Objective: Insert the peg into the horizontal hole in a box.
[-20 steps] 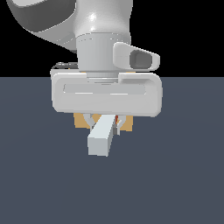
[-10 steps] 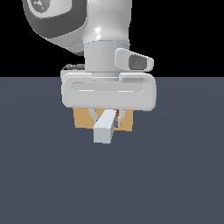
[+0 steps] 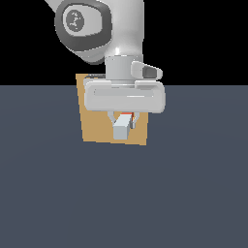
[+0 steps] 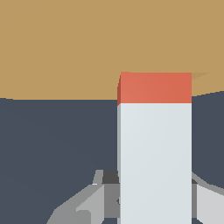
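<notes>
My gripper [image 3: 122, 125] is shut on the peg [image 3: 121, 129] and holds it level in front of the tan box [image 3: 97, 121]. The peg's pale grey-white half points toward the exterior camera. Its red-orange half [image 3: 126, 115] points at the box face. In the wrist view the peg [image 4: 155, 162] runs from between my fingers [image 4: 83, 205] to the box [image 4: 65, 43], and its red end [image 4: 155, 87] meets the tan face. The hole is hidden behind the peg and my hand. I cannot tell whether the tip is inside it.
The box stands on a dark grey-blue floor [image 3: 58, 193] that fills the lower part of the exterior view. The arm's white hand and wrist [image 3: 125, 97] cover the box's upper right part. Nothing else shows.
My hand has moved level toward the box with the peg. More of the tan face now shows at the exterior view's left, and slightly more of the red half is visible.
</notes>
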`<state>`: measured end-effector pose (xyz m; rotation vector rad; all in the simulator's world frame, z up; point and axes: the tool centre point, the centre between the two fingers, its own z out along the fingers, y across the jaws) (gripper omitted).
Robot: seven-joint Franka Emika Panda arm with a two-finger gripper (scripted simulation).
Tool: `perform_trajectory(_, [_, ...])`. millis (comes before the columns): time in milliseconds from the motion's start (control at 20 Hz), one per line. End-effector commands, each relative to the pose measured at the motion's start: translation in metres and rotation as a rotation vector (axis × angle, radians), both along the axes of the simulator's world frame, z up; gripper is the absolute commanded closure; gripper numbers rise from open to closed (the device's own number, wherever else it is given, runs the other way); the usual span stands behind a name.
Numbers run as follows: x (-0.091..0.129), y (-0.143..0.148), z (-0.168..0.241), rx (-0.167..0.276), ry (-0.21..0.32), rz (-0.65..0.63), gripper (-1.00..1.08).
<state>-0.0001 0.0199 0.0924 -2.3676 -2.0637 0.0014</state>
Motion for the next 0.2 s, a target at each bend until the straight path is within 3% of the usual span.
perform_trajectory(0, [0.0026,0.0089,0.0015,0.0,-0.003,-0.002,1.08])
perform_trajectory(150, [0.0035,0.0124,0.0015,0.0,-0.003,-0.002,1.08])
